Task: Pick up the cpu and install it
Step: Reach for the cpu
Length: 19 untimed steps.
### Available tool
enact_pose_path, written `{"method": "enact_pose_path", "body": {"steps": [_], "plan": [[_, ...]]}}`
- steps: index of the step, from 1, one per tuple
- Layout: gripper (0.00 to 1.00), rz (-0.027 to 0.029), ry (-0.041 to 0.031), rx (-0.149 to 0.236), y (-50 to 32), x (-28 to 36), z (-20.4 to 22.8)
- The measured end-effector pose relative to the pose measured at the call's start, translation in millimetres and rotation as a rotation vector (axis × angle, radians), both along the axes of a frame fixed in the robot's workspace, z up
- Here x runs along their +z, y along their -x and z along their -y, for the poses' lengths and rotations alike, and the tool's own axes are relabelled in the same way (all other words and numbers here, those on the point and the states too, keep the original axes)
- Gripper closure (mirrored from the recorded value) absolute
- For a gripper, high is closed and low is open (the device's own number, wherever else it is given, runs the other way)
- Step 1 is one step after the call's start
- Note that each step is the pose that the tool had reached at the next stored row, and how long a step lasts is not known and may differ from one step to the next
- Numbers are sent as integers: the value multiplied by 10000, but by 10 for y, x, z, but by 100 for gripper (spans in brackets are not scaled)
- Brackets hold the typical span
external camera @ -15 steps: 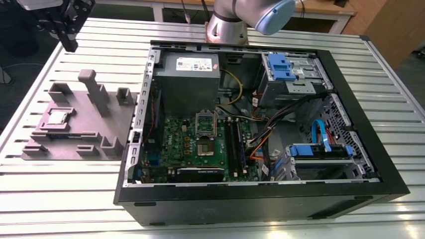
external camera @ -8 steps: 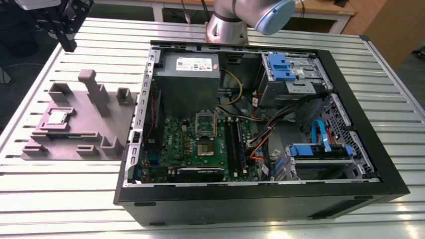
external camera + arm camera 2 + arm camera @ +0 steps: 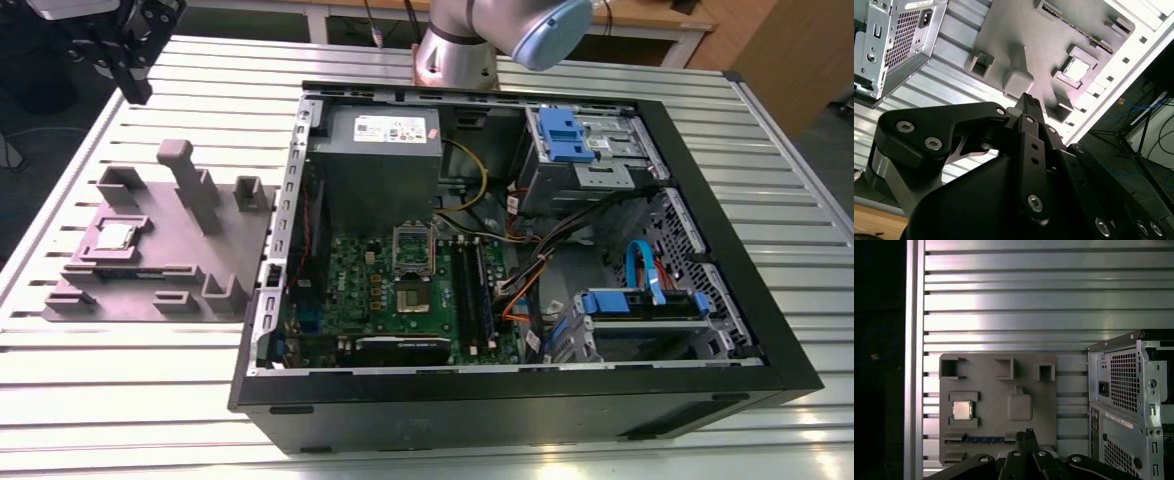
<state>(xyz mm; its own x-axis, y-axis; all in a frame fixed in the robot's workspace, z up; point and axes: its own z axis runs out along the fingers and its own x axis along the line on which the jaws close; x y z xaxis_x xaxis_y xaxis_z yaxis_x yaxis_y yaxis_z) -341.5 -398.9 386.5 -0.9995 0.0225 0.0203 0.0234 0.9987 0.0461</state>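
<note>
While the small flat silver-topped square cpu [image 3: 115, 236] sits recessed in the grey plastic fixture [image 3: 174, 255], nine o'clock of the open black computer case [image 3: 534, 400], the black gripper [image 3: 1029, 432] hovers closed and empty. Light, stiff, fragile, I judge: pinch opposite edges.

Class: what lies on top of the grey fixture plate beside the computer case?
The cpu sits in a square holder on the fixture plate, among upright posts. Whatever lies beneath the cpu is covered by it.
</note>
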Motion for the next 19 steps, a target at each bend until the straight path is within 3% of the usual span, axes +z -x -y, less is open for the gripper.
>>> {"method": "enact_pose_path", "body": {"steps": [19], "plan": [[89, -1, 0, -1, 52, 0, 0]]}}
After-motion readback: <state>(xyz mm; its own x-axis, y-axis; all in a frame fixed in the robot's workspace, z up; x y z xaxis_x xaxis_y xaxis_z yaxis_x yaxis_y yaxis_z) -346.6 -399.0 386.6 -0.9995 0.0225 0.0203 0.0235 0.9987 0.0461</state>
